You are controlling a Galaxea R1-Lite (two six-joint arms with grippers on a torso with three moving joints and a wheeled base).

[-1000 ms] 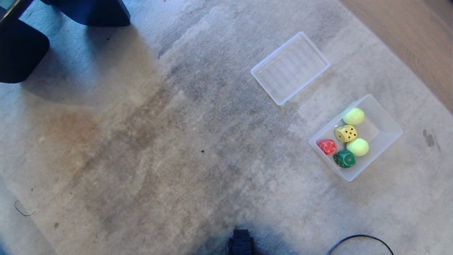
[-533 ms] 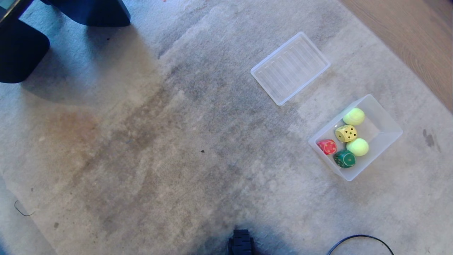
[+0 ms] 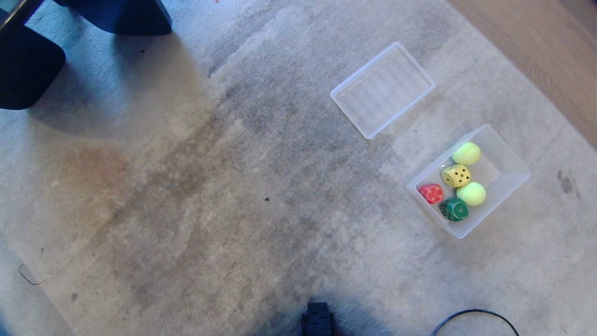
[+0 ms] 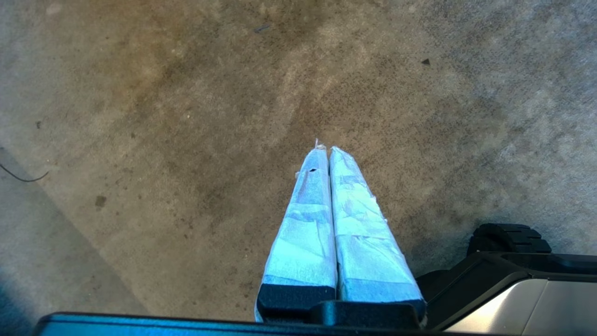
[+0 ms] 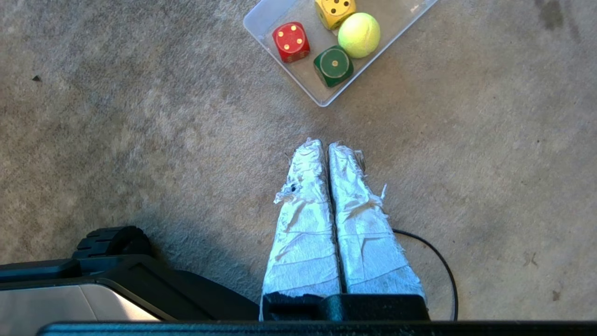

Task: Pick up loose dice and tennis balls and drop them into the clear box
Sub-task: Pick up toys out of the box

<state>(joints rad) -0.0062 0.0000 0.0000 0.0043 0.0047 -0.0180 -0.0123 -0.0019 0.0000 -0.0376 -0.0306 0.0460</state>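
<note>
The clear box point(image 3: 508, 161) stands on the carpet at the right. Inside it lie a red die point(image 3: 431, 193), a yellow die point(image 3: 456, 176), a green die point(image 3: 454, 209) and two tennis balls point(image 3: 467, 153) point(image 3: 471, 193). The right wrist view shows the box's near end point(image 5: 280, 70) with the red die point(image 5: 291, 42), green die point(image 5: 333, 66), yellow die point(image 5: 335, 10) and one ball point(image 5: 358, 35). My right gripper point(image 5: 325, 145) hangs shut and empty above bare carpet, short of the box. My left gripper point(image 4: 325, 150) is shut and empty over bare carpet. Neither arm appears in the head view.
A flat ribbed clear tray point(image 3: 383, 89) lies beyond the box. Dark furniture bases point(image 3: 28, 65) stand at the far left. Wooden floor point(image 3: 550, 51) begins at the far right. A black cable point(image 3: 471, 317) loops near my base wheel point(image 3: 319, 319).
</note>
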